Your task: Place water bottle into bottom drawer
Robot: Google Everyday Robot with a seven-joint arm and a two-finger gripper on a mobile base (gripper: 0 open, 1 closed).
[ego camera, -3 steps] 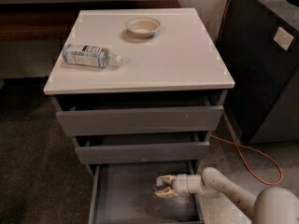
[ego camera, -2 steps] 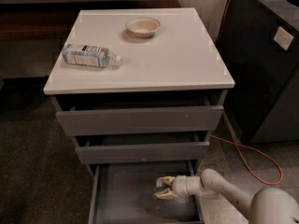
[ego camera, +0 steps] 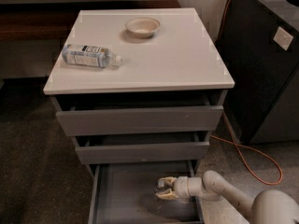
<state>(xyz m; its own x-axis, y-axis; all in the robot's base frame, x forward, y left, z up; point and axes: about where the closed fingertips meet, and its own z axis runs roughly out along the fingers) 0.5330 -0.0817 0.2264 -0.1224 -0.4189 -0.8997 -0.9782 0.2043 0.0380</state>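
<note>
My gripper [ego camera: 163, 189] is down inside the bottom drawer [ego camera: 126, 190], the lowest of three grey drawers, which is pulled out. It reaches in from the right, low over the drawer floor near the right side. Its two pale fingers stand apart and I see a clear bottle between them. The slim clear water bottle with the narrow dark label shows in part between the fingers.
A bottle with a wide white-and-blue label [ego camera: 88, 56] lies on its side on the white cabinet top [ego camera: 187, 64], and a small white bowl [ego camera: 142, 26] stands at the back. A dark cabinet [ego camera: 266, 64] stands right. An orange cable [ego camera: 243, 155] runs across the floor.
The gripper stays at nearly the same spot inside the bottom drawer. Nothing else has moved.
</note>
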